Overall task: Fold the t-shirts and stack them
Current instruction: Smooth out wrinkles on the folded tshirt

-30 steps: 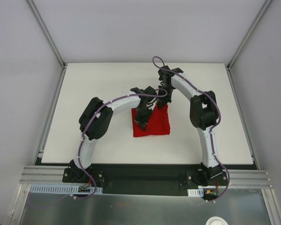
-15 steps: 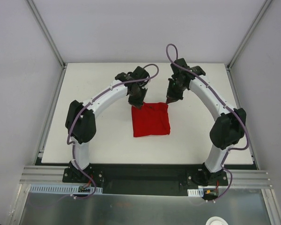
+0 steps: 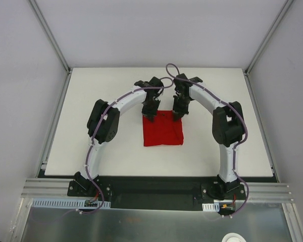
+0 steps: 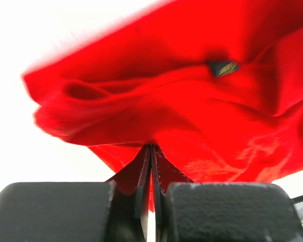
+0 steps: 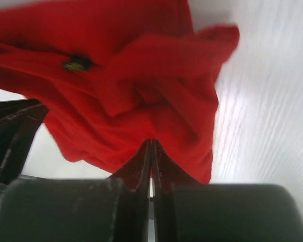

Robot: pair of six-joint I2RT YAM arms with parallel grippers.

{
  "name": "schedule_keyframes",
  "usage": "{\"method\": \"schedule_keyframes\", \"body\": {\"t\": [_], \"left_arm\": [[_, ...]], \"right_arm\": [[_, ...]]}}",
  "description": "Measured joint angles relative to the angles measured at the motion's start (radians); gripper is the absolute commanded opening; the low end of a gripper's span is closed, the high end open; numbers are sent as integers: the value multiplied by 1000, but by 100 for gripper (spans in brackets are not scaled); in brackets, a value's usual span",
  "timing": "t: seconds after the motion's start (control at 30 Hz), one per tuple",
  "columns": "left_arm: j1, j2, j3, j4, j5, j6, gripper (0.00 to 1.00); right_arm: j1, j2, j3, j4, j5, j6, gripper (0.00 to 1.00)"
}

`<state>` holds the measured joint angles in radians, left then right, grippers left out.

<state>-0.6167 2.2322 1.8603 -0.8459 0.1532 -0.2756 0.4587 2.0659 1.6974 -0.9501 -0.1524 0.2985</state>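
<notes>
One bright red t-shirt [image 3: 163, 132] lies folded into a rough square on the middle of the white table [image 3: 101, 101]. My left gripper [image 3: 150, 116] is at the shirt's far left corner and my right gripper [image 3: 177, 117] at its far right corner, close together. In the left wrist view the left gripper [image 4: 151, 146] is shut, with bunched folds of the t-shirt [image 4: 192, 111] converging at its tips. In the right wrist view the right gripper [image 5: 151, 141] is likewise shut on the gathered t-shirt [image 5: 141, 101]. A small dark neck label [image 4: 222, 67] shows on the cloth.
Grey walls with metal posts close in the table on three sides. A metal rail [image 3: 156, 190] carrying both arm bases runs along the near edge. Bare white table surface lies left, right and beyond the shirt.
A second ago the left gripper was over the shirt's middle. Both arms then swung out wide to the far edge, and have now drawn in together at the far corners. The shirt's outline has barely shifted.
</notes>
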Motion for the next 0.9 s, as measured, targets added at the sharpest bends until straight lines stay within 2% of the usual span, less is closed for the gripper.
{"method": "schedule_keyframes", "body": {"t": [0.23, 0.43, 0.67, 0.9], "left_arm": [[35, -53, 26, 0, -13, 5, 0], [43, -90, 42, 0, -12, 5, 0], [49, -43, 77, 5, 8, -3, 0], [106, 84, 89, 31, 86, -35, 0]], "right_arm": [[-3, 38, 182, -7, -5, -14, 1], [-5, 58, 203, -11, -13, -21, 1], [-5, 121, 182, -21, -11, -27, 1], [-5, 175, 192, -35, -13, -32, 0]]}}
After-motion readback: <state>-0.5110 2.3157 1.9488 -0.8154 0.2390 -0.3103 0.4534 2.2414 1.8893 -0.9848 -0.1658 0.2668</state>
